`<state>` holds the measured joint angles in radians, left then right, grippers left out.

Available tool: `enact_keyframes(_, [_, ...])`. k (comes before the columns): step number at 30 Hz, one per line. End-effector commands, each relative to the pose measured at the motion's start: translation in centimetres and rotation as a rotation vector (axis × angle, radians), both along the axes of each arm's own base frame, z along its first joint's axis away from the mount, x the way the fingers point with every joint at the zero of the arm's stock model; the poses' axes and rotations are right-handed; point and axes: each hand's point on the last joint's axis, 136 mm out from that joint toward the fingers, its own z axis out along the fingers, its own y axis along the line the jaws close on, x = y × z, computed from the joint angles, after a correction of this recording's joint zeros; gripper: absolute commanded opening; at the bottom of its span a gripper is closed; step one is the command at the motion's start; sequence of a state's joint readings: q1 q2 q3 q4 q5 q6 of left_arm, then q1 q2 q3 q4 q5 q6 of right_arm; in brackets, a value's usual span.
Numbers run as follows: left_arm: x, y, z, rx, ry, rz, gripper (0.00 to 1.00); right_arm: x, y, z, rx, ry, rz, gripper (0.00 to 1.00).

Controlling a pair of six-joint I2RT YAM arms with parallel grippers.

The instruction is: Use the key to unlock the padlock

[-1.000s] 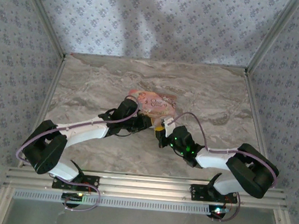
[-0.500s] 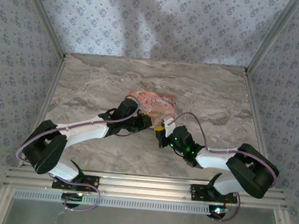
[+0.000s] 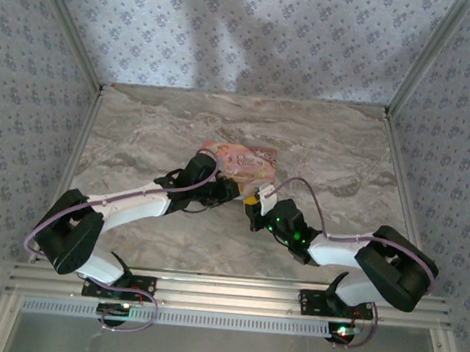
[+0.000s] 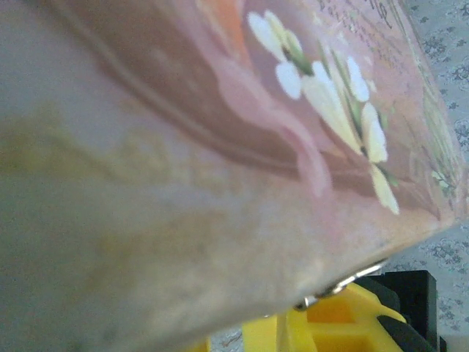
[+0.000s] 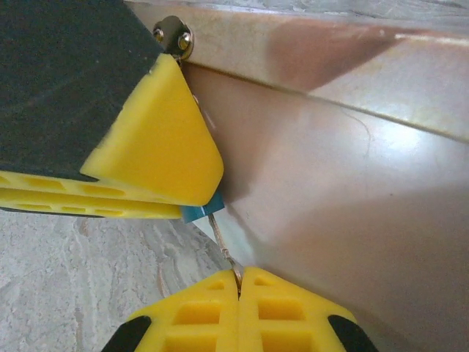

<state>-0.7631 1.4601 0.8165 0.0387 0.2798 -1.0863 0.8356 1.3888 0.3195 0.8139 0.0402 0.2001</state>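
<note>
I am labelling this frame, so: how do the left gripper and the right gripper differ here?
The right gripper has its pads shut on a thin metal piece; the left gripper lies against the pink box, its grip unclear. In the top view the left gripper reaches in from the left, the right gripper from the right. Both have yellow pads.

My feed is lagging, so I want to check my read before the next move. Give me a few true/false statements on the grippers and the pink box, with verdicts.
1. The right gripper has its fingers closed together, pinching a thin metal piece. True.
2. The box lies against the back wall. False: it sits mid-table, just beyond both grippers.
3. The box's lid carries white flowers. True.
4. The left gripper is parked well away from the box. False: it is right at the box's near edge.
</note>
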Motion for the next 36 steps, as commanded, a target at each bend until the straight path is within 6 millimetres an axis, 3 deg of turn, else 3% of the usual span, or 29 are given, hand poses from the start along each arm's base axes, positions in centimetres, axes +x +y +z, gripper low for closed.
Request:
enact_keyframes(1, [-0.59, -1.56, 3.31, -0.094, -0.004, -0.046, 0.23, 0.34, 0.53, 2.31, 0.062, -0.083, 0.004, 0.00])
enact_keyframes(36, [-0.22, -1.24, 3.52, -0.118, 0.022, -0.026, 0.23, -0.20, -0.14, 1.91, 0.074, -0.061, -0.002, 0.00])
